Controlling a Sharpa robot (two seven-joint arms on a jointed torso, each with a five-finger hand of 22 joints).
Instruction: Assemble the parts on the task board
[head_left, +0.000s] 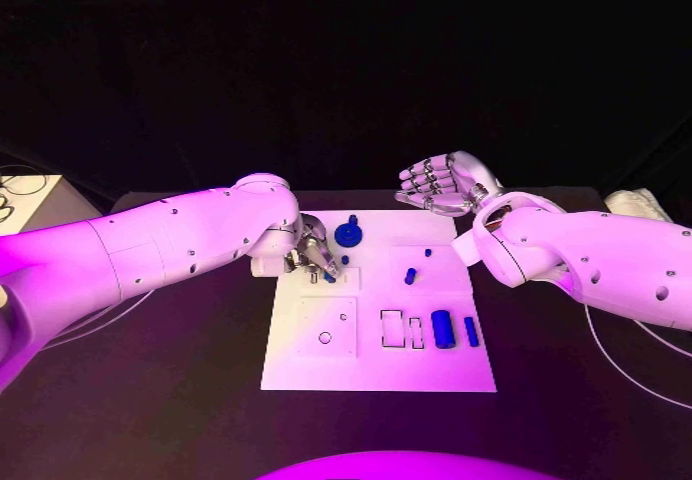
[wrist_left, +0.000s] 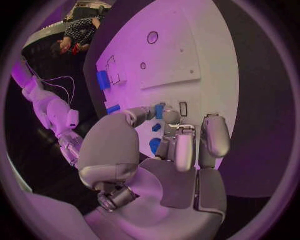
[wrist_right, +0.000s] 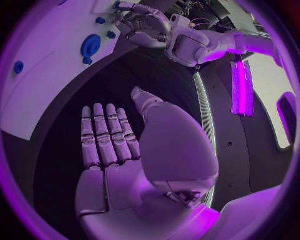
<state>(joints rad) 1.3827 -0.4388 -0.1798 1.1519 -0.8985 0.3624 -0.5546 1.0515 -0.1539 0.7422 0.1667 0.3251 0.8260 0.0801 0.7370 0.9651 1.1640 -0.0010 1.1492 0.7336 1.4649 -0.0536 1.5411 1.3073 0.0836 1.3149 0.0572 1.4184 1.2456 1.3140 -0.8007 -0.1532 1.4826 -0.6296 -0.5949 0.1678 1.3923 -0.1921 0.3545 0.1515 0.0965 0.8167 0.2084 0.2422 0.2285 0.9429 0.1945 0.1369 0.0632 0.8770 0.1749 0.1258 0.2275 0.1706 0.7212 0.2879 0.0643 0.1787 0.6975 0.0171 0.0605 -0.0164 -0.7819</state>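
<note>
Assembly barely begun: my left hand (head_left: 312, 255) pinches a small blue part (wrist_left: 159, 111) over the task board (head_left: 378, 375); my right hand (head_left: 441, 183) hovers, fingers spread, while several parts lie loose.

Left hand (head_left: 310, 255) curled downward (right hand (head_left: 440, 183) open, raised).

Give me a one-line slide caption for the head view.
Left hand pinches a small blue part on the white task board; right hand hovers open beyond it.
</note>
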